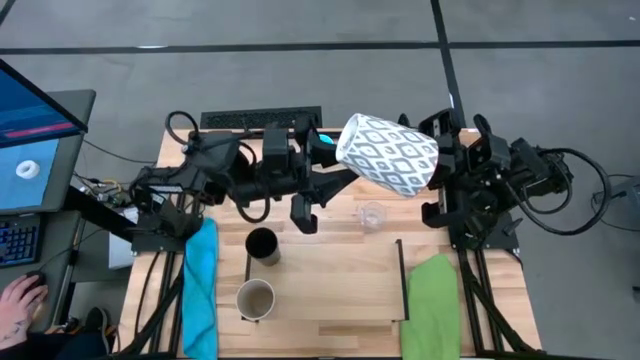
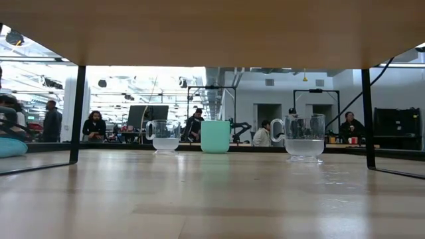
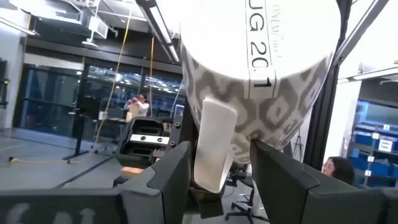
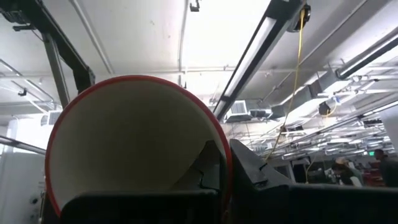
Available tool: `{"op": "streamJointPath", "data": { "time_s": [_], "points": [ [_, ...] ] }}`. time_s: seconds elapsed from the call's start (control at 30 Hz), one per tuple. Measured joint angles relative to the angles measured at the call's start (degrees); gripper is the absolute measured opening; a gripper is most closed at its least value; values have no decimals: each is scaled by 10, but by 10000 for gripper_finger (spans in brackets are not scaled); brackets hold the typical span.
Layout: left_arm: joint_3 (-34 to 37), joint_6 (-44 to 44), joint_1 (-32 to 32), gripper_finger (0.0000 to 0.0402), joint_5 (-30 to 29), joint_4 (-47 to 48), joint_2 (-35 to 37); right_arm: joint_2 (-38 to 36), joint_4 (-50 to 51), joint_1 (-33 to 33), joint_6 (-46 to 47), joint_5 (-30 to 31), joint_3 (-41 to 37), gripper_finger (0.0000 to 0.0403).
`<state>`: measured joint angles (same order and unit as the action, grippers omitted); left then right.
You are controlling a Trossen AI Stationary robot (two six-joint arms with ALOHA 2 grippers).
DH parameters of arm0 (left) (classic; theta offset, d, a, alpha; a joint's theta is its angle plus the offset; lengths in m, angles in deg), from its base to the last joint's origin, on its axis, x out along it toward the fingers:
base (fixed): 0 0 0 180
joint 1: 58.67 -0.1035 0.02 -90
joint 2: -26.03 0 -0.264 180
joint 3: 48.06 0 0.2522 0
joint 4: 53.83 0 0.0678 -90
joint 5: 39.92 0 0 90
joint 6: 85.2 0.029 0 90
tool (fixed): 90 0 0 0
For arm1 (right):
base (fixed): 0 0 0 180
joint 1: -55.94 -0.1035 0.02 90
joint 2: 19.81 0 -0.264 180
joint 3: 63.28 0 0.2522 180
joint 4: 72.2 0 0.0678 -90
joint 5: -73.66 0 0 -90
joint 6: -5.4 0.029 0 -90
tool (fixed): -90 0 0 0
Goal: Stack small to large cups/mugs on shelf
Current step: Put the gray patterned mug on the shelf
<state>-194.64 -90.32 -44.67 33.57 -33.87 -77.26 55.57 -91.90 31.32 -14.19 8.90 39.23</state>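
A white mug with a grey pattern [image 1: 390,155] hangs in the air above the table's far half, tipped on its side between both arms. Its base faces my left gripper [image 3: 217,162] and its red-rimmed mouth faces my right gripper [image 4: 227,165]. Only the right is shut on it. A black tumbler [image 1: 262,245] and a beige mug [image 1: 255,298] stand upright on the light-wood shelf [image 1: 330,300]. One clear glass [image 1: 370,214] stands on the table beyond the shelf. In the low view two clear glasses [image 2: 163,136] [image 2: 304,136] stand on the table. No blue mug shows. My left gripper has the mug's white handle [image 3: 214,124] between its two open fingers [image 3: 168,171], coming level from the table's left. The mug is lifted clear, with its labelled base toward this wrist camera. My right gripper has the mug's red rim [image 4: 225,146], one finger inside [image 4: 208,165] the mouth and one outside, coming from the table's right.
A mint-green cup [image 2: 215,136] stands between the two glasses. A blue cloth [image 1: 200,285] lies left of the shelf and a green cloth [image 1: 432,305] right of it. A keyboard [image 1: 260,120] sits at the far edge. A person's hand [image 1: 20,300] rests off the table's left.
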Motion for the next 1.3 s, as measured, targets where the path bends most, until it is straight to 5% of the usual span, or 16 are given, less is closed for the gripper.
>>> {"op": "streamJointPath", "data": {
  "time_s": [0.2,0.6,1.13,1.3],
  "points": [
    [-1,-10,-10,150,15,-19,-23,0,3,8,6,-15,0,23],
    [0,0,-22,49,33,-45,-35,0,12,8,9,-14,0,23],
    [0,-5,-22,43,22,-42,-38,-2,46,12,10,-11,2,23],
    [0,-5,-21,37,12,-37,-38,-2,65,18,15,-8,2,61]
  ]
}}
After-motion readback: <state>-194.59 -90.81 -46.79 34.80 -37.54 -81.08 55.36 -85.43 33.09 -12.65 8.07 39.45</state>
